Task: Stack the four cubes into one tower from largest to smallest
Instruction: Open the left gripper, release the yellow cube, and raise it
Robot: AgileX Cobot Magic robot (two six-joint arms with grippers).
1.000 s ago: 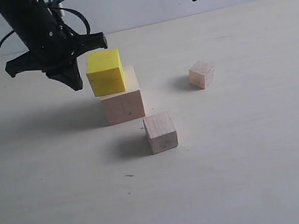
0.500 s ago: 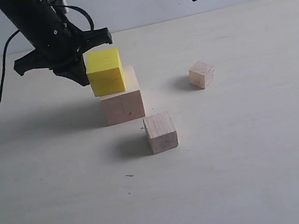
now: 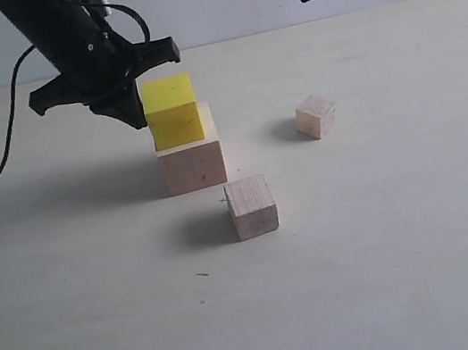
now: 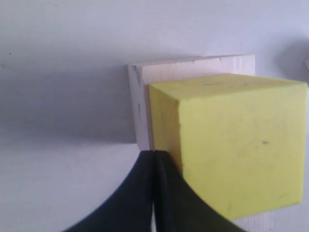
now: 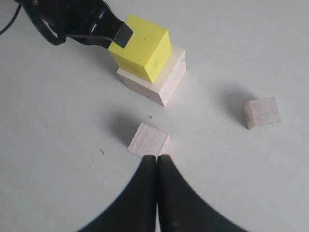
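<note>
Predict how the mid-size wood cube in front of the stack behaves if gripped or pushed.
The mid-size wood cube looks like solid, rigid wood, so it likely won't deform. Its flat face sits flush on the table, so a push should slide it rather than roll or tip it. The matte grain suggests decent grip.

Yellow cube (image 3: 173,111) looks matt; large cube (image 3: 193,166) is bare pale wood

No word, number, label or brand name can be read anywhere. The one sign is a small dark cross (image 3: 224,200) marked on the desk (image 3: 396,273), just beside the mid-sized wooden cube (image 3: 252,207), between it and the large wooden cube (image 3: 193,166).
</note>
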